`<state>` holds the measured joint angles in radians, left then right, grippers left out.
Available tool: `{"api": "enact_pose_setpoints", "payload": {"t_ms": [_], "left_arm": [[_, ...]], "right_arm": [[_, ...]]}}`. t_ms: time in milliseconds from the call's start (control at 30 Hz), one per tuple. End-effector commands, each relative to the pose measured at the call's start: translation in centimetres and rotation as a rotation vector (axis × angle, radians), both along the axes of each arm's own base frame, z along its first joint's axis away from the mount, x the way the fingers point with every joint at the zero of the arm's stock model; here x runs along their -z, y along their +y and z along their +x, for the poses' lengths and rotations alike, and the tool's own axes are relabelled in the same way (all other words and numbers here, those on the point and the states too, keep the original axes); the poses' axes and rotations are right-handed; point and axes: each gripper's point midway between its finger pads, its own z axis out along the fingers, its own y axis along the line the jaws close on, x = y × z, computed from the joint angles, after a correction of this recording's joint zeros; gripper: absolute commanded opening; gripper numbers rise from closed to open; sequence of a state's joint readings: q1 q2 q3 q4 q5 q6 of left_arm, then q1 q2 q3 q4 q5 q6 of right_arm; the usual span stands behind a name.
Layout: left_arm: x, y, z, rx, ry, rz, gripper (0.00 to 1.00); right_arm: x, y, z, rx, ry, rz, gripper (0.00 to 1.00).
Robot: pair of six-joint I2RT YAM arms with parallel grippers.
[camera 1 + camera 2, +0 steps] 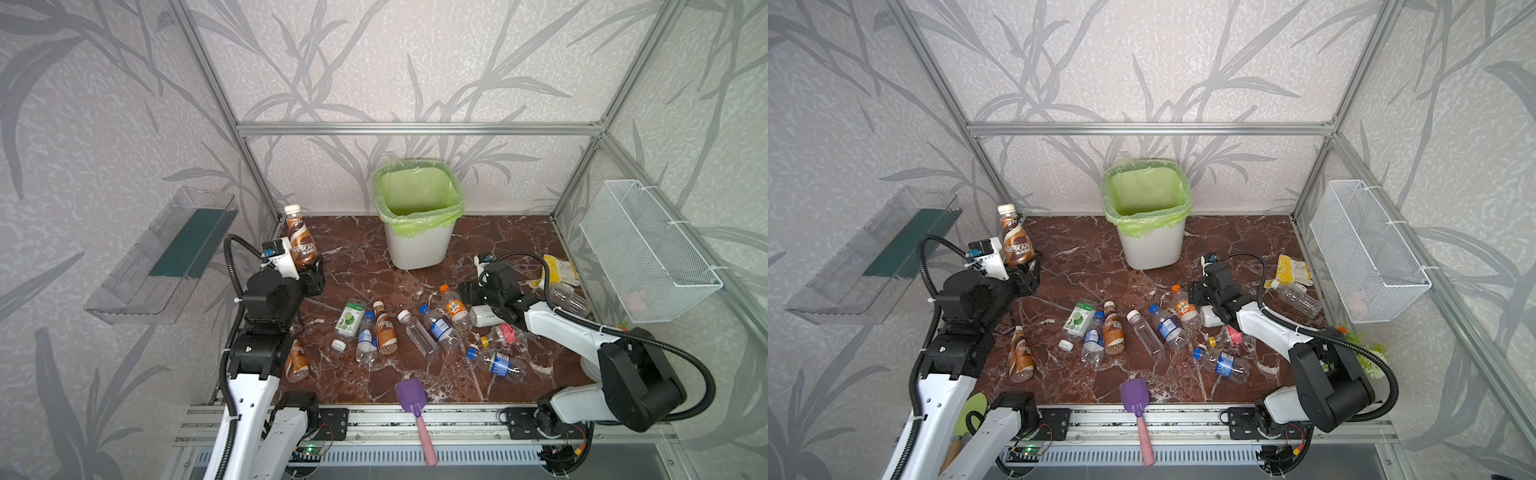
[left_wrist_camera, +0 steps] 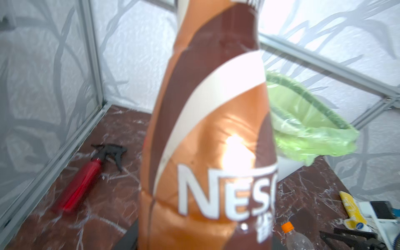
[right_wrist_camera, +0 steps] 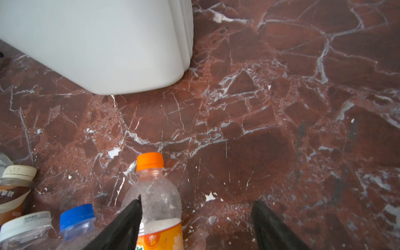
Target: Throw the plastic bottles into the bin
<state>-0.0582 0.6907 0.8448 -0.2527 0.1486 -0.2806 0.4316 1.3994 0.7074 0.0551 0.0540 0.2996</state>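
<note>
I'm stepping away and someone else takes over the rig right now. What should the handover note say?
Left gripper: shut on a brown coffee bottle, held upright above the table, left of the bin.
Right gripper: open and holding nothing, low over the table beside the orange-capped bottle.
Done: no bottle shows inside the bin yet.
Left: drop the held bottle in, then clear the rest, roughly ten bottles lying on the marble table.

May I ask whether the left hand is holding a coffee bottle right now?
Yes, in a top view the left hand grips the lower end of a brown coffee bottle, cap pointing up.
</note>
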Motion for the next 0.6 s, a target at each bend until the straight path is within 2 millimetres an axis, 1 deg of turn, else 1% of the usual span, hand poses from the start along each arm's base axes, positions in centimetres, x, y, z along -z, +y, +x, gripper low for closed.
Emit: {"api": "enact_pose_setpoints", "payload": {"t_ms": [0, 100, 133, 200, 233, 267, 300, 333, 367, 400, 433, 467, 500, 533, 567], "left_arm": [[-4.2, -3.3, 0.8, 0.139, -0.163, 0.063, 0.51], [-7.0, -6.9, 3.1, 0.253, -0.21, 0.105, 0.51], [-8.4, -8.2, 4.3, 0.29, -0.234, 0.108, 0.51], [-11.6, -11.1, 7.1, 0.364, -0.274, 0.088, 0.51], [-13.0, -12.7, 9.1, 0.397, -0.274, 0.079, 0.51], [-14.1, -13.9, 11.4, 0.406, -0.259, 0.068, 0.54], [-14.4, -14.8, 14.0, 0.406, -0.221, 0.051, 0.62], [-14.5, -15.5, 16.4, 0.404, -0.163, 0.047, 0.72], [-13.5, -15.7, 18.5, 0.381, -0.072, 0.048, 0.84], [-13.9, -15.8, 19.5, 0.37, -0.035, 0.035, 0.97], [-14.0, -16.4, 19.8, 0.402, 0.0, 0.031, 0.99], [-13.9, -17.0, 19.5, 0.435, 0.027, 0.038, 0.99], [-13.9, -17.0, 19.0, 0.435, 0.038, 0.048, 0.99], [-14.1, -16.6, 18.1, 0.427, 0.035, 0.061, 0.99], [-14.2, -15.7, 17.1, 0.396, 0.024, 0.072, 0.99]], "right_arm": [[-2.4, 0.0, 0.3, 0.008, -0.075, 0.037, 0.8], [-3.5, 0.0, 0.1, 0.008, -0.102, 0.049, 0.8], [-3.8, 0.0, 0.0, 0.01, -0.112, 0.056, 0.8], [-4.2, 0.0, 0.0, 0.017, -0.128, 0.07, 0.8], [-4.5, 0.1, 0.1, 0.017, -0.137, 0.08, 0.8], [-4.7, 0.3, 0.2, 0.018, -0.14, 0.09, 0.8], [-5.0, 0.4, 0.3, 0.018, -0.143, 0.1, 0.8], [-5.3, 0.6, 0.4, 0.015, -0.147, 0.109, 0.8], [-5.6, 0.7, 0.3, 0.011, -0.154, 0.115, 0.8], [-6.0, 0.8, 0.3, 0.007, -0.163, 0.117, 0.8], [-6.2, 0.8, 0.2, 0.008, -0.171, 0.116, 0.8], [-6.3, 0.6, 0.0, 0.01, -0.175, 0.111, 0.8], [-6.3, 0.5, -0.1, 0.01, -0.179, 0.105, 0.8], [-6.2, 0.3, -0.2, 0.009, -0.177, 0.095, 0.8], [-5.9, 0.2, -0.3, 0.009, -0.173, 0.085, 0.8]]}}
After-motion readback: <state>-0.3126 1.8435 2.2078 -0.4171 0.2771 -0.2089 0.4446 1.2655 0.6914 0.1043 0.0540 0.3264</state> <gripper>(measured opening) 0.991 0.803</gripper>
